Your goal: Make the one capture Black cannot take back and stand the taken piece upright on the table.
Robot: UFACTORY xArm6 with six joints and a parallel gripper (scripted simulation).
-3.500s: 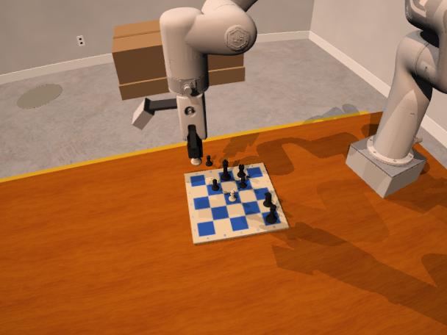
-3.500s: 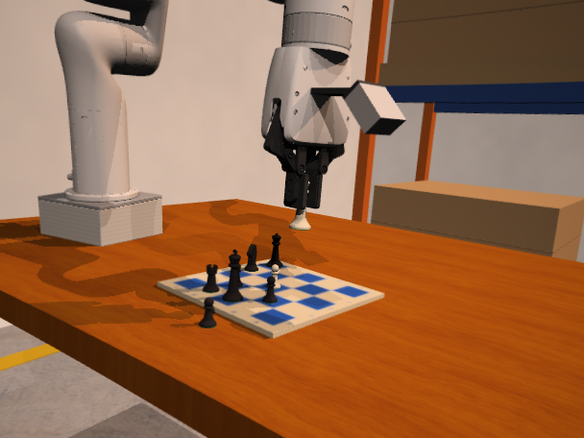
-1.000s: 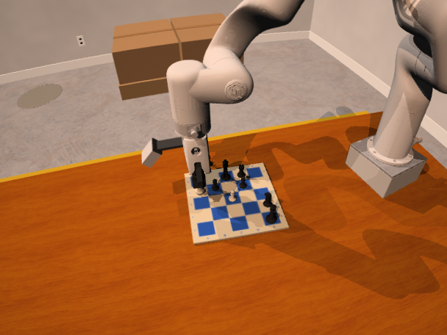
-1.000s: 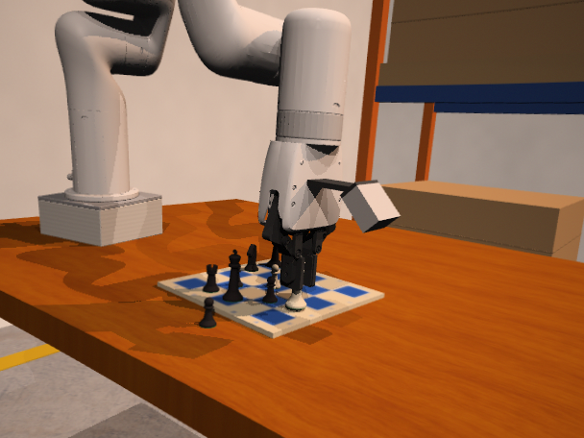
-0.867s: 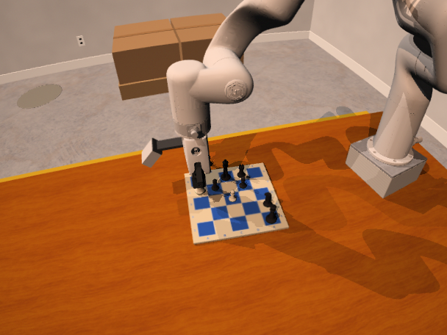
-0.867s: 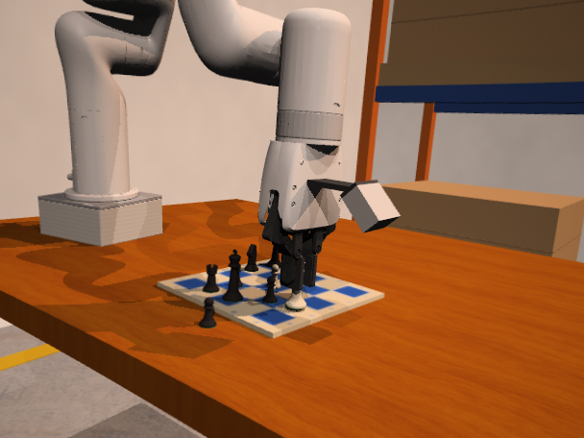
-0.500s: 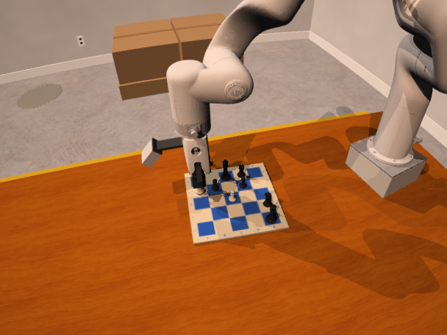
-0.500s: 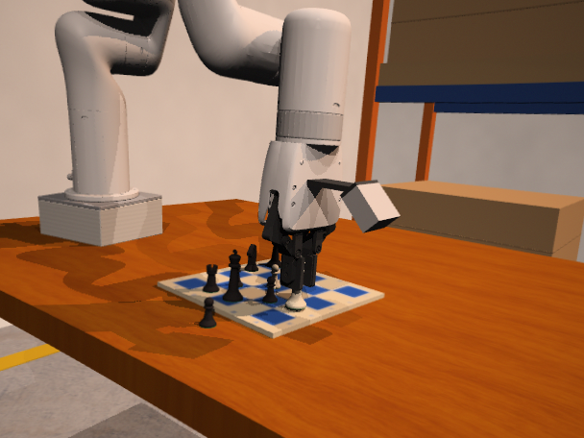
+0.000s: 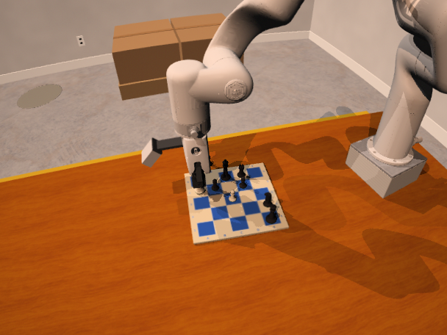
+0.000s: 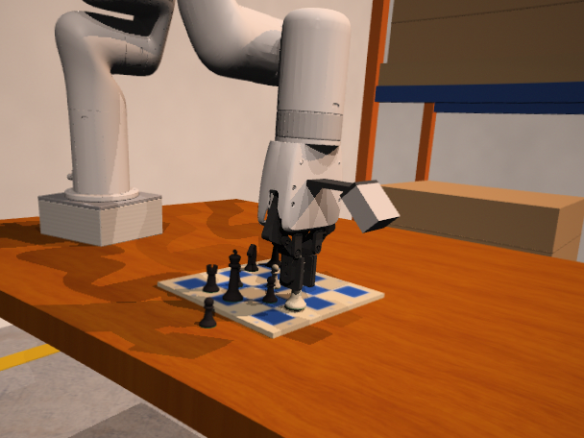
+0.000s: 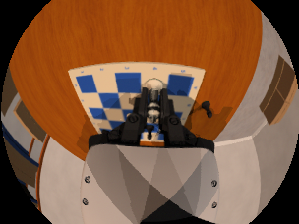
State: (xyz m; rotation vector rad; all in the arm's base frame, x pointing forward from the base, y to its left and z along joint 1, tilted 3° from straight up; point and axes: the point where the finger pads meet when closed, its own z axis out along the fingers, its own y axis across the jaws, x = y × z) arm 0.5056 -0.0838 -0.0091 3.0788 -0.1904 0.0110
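The jaws are clamped on a white piece [image 10: 295,300], its base down on a square at the board's [image 10: 336,300] edge column, near the far corner in the top view. Just beside it stand a black pawn [image 9: 215,184] and a small white pawn [image 9: 232,196]; another black pawn [image 10: 207,312] stands upright on the tabletop [image 10: 432,336], just off the board. Judging by this, the placing is under way: keep the piece vertical, its base wholly inside the square, then part the jaws gently and rise straight up, away from the neighbours.
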